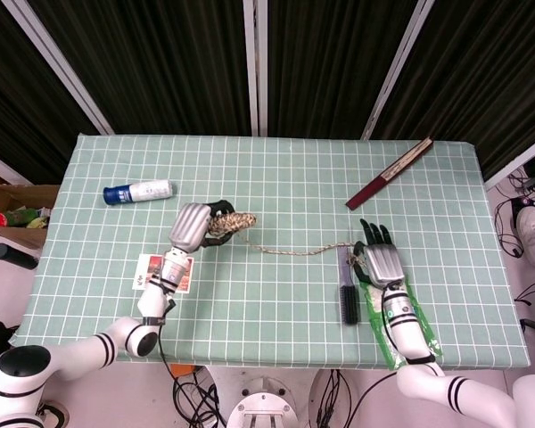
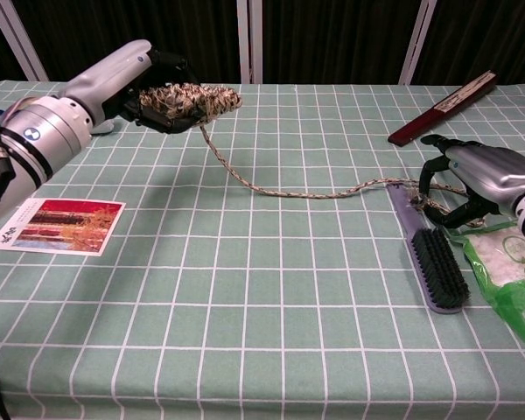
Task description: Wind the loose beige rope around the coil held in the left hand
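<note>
Biggest worry here, as I read it: the loose end of the beige rope point(image 2: 315, 193) ran right up against the handle of the black brush point(image 2: 437, 262), so any pull from the right hand point(image 2: 472, 179) could've dragged the brush along or snagged the rope on it. Also the rope lay slack across the green checked tablecloth point(image 2: 245, 306), so a tug with no tension control might have loosened the wraps on the coil point(image 2: 188, 101) instead of adding one.

The left hand point(image 1: 196, 227) was raised off the table, fingers closed around the coil, with the rope trailing down from the coil's end to the cloth. The right hand sat low at the rope's far end, fingers curled downward over it. Whether it actually had the rope pinched or was only hovering over it, I couldn't tell from either view. A green plastic packet point(image 2: 512, 262) lay just beside that wrist, another thing to bump.
</note>
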### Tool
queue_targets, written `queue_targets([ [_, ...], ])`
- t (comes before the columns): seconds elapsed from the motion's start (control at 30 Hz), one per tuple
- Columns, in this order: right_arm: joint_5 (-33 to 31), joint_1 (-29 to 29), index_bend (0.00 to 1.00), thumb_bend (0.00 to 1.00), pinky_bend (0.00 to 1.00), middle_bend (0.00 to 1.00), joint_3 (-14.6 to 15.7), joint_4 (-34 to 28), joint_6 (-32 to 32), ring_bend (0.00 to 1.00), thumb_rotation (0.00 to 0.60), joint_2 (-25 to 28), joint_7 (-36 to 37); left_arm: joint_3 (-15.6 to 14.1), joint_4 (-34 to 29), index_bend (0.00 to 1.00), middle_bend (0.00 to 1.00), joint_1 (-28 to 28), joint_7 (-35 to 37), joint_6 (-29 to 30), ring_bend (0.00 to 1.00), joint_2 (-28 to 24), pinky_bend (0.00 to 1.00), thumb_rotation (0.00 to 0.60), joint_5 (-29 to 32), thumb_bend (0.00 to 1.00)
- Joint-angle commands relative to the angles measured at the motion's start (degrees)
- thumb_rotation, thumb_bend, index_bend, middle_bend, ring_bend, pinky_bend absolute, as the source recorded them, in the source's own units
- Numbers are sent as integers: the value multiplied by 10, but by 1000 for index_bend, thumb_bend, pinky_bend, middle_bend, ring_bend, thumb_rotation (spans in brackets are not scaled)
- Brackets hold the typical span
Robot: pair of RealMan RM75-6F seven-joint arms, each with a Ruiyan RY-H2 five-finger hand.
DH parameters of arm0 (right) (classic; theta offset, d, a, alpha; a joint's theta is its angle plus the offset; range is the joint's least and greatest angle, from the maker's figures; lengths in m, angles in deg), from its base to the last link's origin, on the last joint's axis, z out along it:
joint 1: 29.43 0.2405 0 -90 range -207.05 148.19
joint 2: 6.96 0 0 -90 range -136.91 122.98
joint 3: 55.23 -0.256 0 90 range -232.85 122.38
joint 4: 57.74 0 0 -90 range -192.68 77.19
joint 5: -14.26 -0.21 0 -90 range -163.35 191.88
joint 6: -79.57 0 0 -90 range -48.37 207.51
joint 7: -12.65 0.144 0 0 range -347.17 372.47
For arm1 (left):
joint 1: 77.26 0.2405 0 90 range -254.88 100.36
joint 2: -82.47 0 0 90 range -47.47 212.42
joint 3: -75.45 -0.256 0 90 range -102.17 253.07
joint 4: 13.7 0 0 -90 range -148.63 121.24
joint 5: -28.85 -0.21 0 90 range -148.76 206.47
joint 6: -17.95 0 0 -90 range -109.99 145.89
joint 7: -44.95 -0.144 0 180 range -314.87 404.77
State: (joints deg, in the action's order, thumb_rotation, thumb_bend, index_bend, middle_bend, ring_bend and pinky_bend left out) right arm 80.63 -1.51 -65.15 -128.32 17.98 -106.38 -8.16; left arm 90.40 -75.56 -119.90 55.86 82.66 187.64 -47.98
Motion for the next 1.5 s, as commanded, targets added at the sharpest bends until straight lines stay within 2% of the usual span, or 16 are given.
queue_targets([
  [0.03, 3, 2, 516, 384, 0, 0, 1, 6, -1, 0, 600, -4, 2, 0, -1, 696, 703, 0, -1, 0, 634, -1, 747, 600, 0, 368],
  [0.53, 21, 1, 616, 405, 0, 0, 0, 37, -18, 0, 600, -21, 27, 0, 8, 698, 704, -1, 10, -9, 635, 3, 748, 600, 3, 369],
  [0.83, 54, -5, 776, 439, 0, 29, 9, 41, -42, 0, 600, -22, 60, 3, 5, 698, 705, -1, 23, -11, 636, 1, 748, 600, 5, 369],
  [0.97, 107, -18, 879, 473, 0, 31, 31, 21, -87, 0, 600, -3, 75, 10, 1, 699, 706, 1, 34, -14, 637, -2, 748, 600, 14, 369],
  [1.1, 156, -28, 989, 477, 0, 65, 38, -1, -142, 0, 600, 15, 97, 20, -6, 703, 709, 2, 52, -24, 640, -5, 750, 600, 28, 368],
  [1.23, 190, -29, 1000, 479, 0, 83, 34, -38, -175, 0, 600, 39, 104, 30, -13, 709, 715, 0, 65, -35, 645, -5, 756, 600, 41, 369],
  [1.37, 220, -16, 1000, 487, 0, 87, 15, -97, -198, 0, 600, 64, 92, 39, -21, 710, 716, -8, 73, -49, 646, -6, 758, 600, 50, 369],
  [1.5, 241, 6, 1000, 489, 0, 90, -6, -155, -193, 0, 600, 84, 74, 55, -26, 720, 724, -20, 77, -75, 655, -1, 780, 600, 75, 392],
])
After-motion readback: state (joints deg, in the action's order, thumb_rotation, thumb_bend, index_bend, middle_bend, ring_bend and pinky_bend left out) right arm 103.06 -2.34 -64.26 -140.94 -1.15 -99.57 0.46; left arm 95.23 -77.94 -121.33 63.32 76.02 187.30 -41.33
